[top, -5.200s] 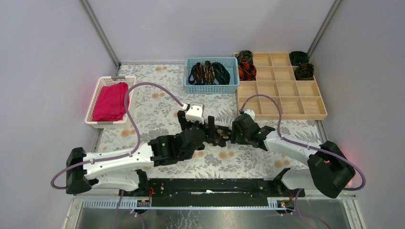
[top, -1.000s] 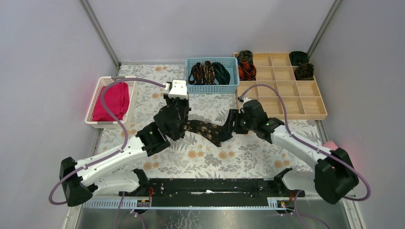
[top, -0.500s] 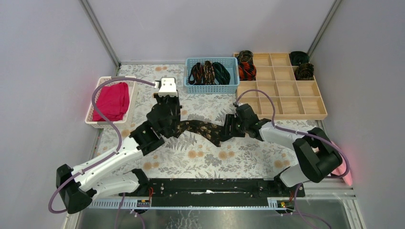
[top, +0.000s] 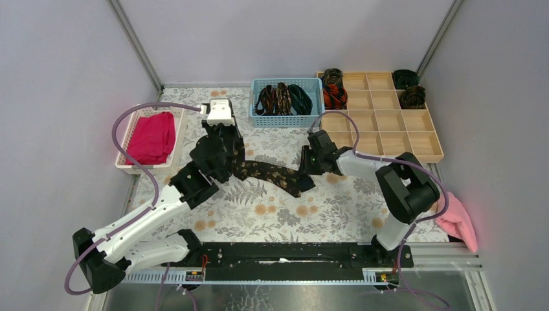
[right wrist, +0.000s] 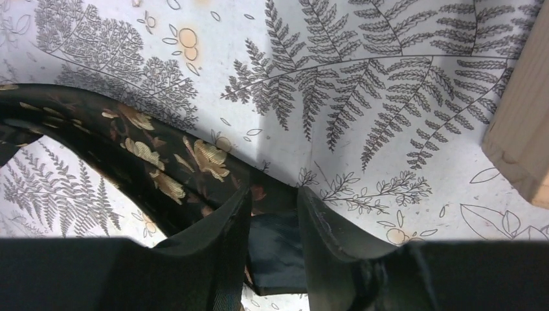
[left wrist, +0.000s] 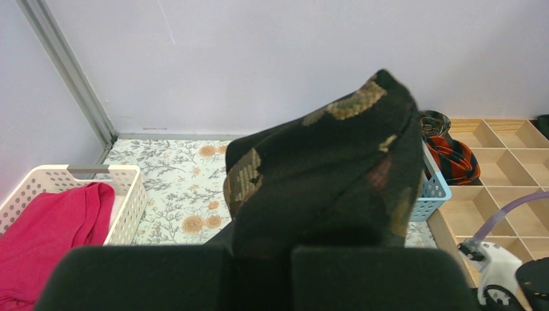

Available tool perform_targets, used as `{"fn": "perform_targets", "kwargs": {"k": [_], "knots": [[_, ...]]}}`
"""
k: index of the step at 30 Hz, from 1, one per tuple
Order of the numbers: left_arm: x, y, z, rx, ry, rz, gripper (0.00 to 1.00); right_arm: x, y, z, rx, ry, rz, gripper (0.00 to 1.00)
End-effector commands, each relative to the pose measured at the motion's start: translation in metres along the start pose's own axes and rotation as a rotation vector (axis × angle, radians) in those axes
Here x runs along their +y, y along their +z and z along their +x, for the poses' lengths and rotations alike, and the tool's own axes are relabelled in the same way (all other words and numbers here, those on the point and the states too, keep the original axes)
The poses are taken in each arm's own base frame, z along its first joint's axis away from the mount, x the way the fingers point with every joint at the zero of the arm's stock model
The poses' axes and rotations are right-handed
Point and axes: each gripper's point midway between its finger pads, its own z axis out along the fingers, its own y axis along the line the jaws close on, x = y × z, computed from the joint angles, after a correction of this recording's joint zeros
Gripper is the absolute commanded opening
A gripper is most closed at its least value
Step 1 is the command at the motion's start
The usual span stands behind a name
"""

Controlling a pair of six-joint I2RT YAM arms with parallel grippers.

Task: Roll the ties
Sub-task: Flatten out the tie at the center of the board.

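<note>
A black tie with gold-brown flecks [top: 268, 173] lies stretched across the floral cloth between my two grippers. My left gripper [top: 228, 161] is shut on its left end. In the left wrist view that end [left wrist: 324, 168] bulges up out of the shut gripper [left wrist: 259, 259]. My right gripper [top: 309, 170] stands over the tie's right end [right wrist: 162, 168]. One black finger [right wrist: 220, 227] sits on each side of the dark lining, with a gap between them. Several loose ties lie in the blue basket [top: 287, 120]. Rolled ties [top: 335, 97] sit in the wooden tray [top: 382, 139].
A white basket [top: 129, 133] with a magenta cloth [top: 150, 137] stands at the left. The wooden tray's corner [right wrist: 524, 142] is close to my right gripper. A pink towel [top: 458, 220] lies off the table's right edge. Grey walls close in the back and sides.
My left gripper has pulled its end of the tie back and to the left, drawing the tie out longer. My right gripper shifted slightly back, its jaws narrowed, and its arm folded inward.
</note>
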Motion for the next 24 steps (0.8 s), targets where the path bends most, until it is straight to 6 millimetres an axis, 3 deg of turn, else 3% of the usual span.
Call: {"fn": "perform_targets", "kwargs": {"k": [1,8,15,21,24], "knots": [[-0.003,0.006,-0.015,-0.031,-0.017,0.01,0.0,-0.009,0.008,0.016,0.052,0.0,0.031,0.41],[0.005,0.006,-0.007,-0.022,-0.013,-0.013,0.0,-0.011,-0.019,0.012,-0.04,0.033,0.023,0.56],[0.003,0.008,-0.002,-0.015,-0.023,0.001,0.0,-0.036,-0.03,0.037,-0.032,0.067,0.092,0.59],[0.0,0.01,0.006,0.0,-0.018,0.008,0.0,-0.042,-0.032,0.072,0.034,0.129,0.067,0.6],[0.0,0.011,0.009,0.001,-0.021,0.006,0.0,-0.04,-0.026,0.079,0.038,0.147,0.028,0.59]]}}
